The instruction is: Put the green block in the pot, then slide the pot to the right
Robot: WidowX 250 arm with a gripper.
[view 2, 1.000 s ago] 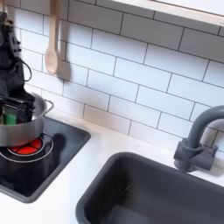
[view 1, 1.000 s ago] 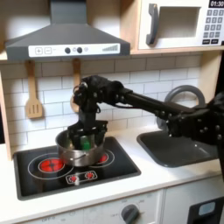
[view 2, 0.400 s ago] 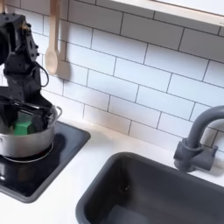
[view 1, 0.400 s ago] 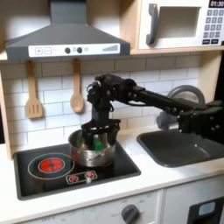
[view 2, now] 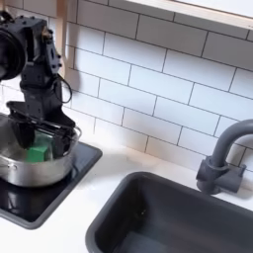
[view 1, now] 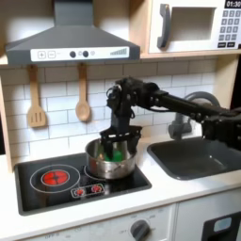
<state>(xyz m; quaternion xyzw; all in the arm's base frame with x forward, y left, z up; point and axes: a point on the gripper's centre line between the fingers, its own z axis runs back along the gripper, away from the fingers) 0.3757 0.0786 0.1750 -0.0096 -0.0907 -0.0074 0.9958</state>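
Your gripper [view 1: 115, 141] [view 2: 42, 138] reaches down inside the pot [view 1: 113, 164] [view 2: 40, 170]; its fingers are apart. Directly beneath it, the green block [view 1: 114, 152] [view 2: 38, 153], small and cube-like, lies inside the round, shiny steel pot, at 2 o'clock on the black stovetop [view 1: 56, 189] in the first exterior view.

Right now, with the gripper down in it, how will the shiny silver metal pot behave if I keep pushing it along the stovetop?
The shiny silver metal pot looks wide and low, so it probably slides on the smooth black stovetop rather than tipping. The small green block lies loose inside, so it may shift. The gripper seems to bear on the pot's wall, likely fairly light.
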